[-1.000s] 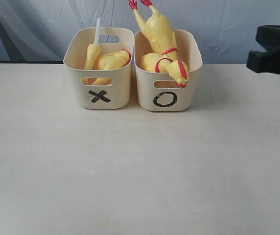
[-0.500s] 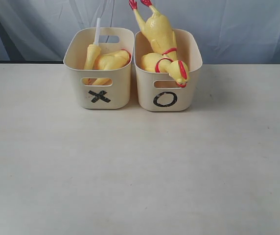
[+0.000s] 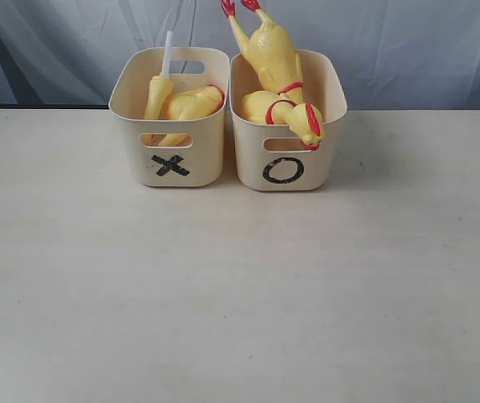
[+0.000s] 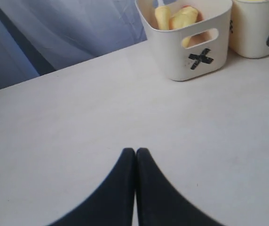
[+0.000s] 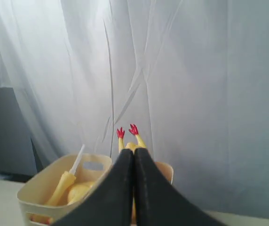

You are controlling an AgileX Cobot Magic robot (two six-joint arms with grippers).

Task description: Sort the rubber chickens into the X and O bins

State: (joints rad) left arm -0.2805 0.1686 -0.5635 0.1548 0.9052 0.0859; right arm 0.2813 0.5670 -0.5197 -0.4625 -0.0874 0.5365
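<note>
Sorting looks done: broken chicken [image 3: 191, 105] lies in the X bin [image 3: 200, 164], whole chicken [image 3: 273, 54] in the O bin [image 3: 320, 164] beside it; left tool [image 4: 135, 153] and right tool [image 5: 134, 153] are clenched, empty.

The left end effector [image 4: 135, 150] and the right end effector [image 5: 134, 150] have smooth black tapering fingers [image 4: 107, 200].
</note>
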